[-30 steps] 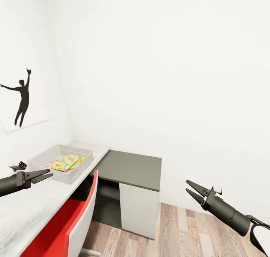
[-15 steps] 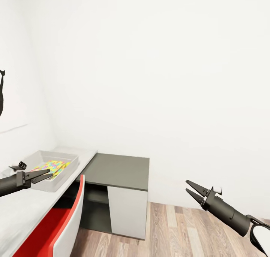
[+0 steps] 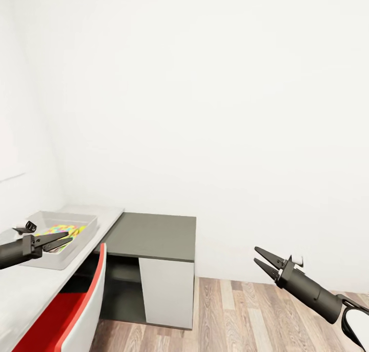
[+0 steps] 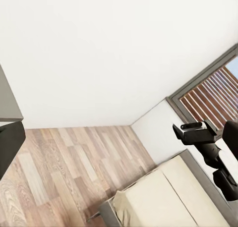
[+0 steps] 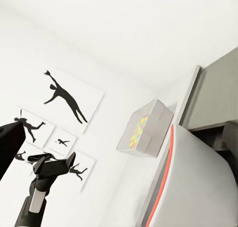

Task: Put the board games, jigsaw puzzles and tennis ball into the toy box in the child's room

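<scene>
The pale grey toy box (image 3: pixel 82 239) stands on the table's (image 3: pixel 31 290) light top at the left, with the multicoloured jigsaw puzzles (image 3: pixel 56 229) lying inside. My left gripper (image 3: pixel 69 237) hovers in front of the box, slightly open and empty. At the lower right my right gripper (image 3: pixel 255 255) hangs over the wood floor, open and empty. The right wrist view has the toy box (image 5: pixel 151 123) with the puzzles (image 5: pixel 137 133) inside. Part of the bed's (image 4: pixel 163 197) bare beige mattress appears in the left wrist view. The board games and tennis ball are out of view.
A red-and-white chair (image 3: pixel 77 306) is tucked against the desk at the lower left. The dark grey lower desk section (image 3: pixel 148 234) with a white panel (image 3: pixel 166 290) juts toward the middle. White walls stand behind, and a slatted window (image 4: pixel 213 98) is by the bed.
The head camera has swung right: desk, toy box and chair slid left in the picture and the wall silhouette picture left the view. Both grippers keep their places and openings.
</scene>
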